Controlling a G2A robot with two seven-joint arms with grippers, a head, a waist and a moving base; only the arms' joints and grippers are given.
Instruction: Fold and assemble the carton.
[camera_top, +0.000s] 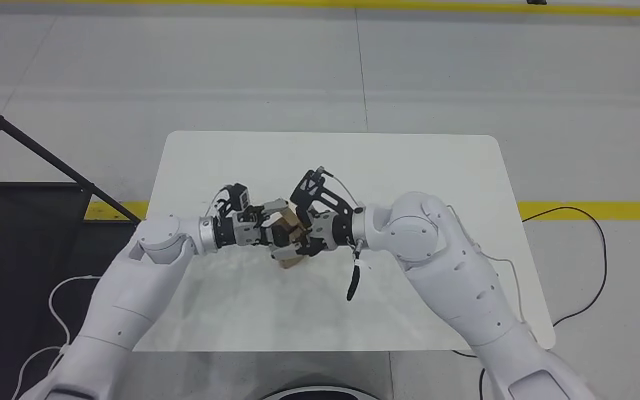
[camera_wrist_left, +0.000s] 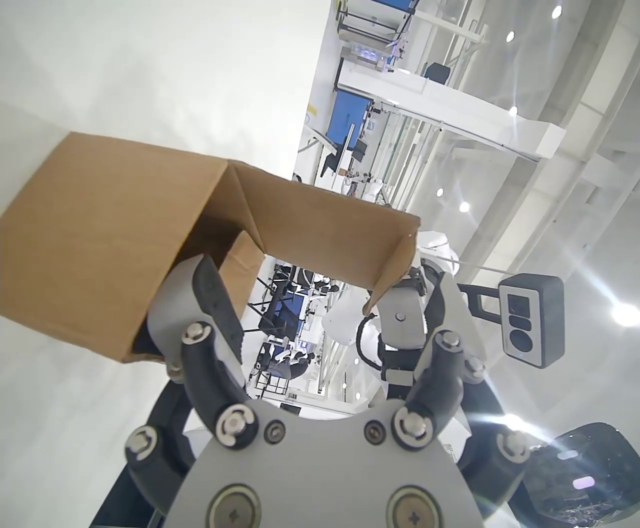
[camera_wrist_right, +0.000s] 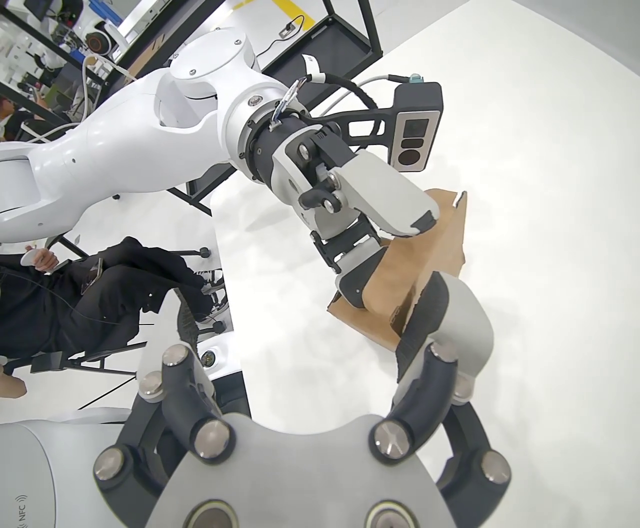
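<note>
A small brown carton (camera_top: 288, 246) sits mid-table between both arms, part folded, with an open end and loose flaps. In the left wrist view the carton (camera_wrist_left: 105, 235) has its open end toward my left gripper (camera_wrist_left: 325, 300), which is open: one finger (camera_wrist_left: 215, 295) is inside the opening, the other beside the far flap. In the right wrist view my right gripper (camera_wrist_right: 315, 320) is open, with one finger (camera_wrist_right: 440, 315) against the edge of the carton (camera_wrist_right: 430, 250). From above, the left gripper (camera_top: 266, 232) and right gripper (camera_top: 306, 238) flank the carton.
The white table (camera_top: 420, 180) has bare surface all around the carton. A black cable (camera_top: 352, 280) hangs from the right forearm just above the tabletop. A dark frame (camera_top: 45, 155) and a black mat stand off the table's left side.
</note>
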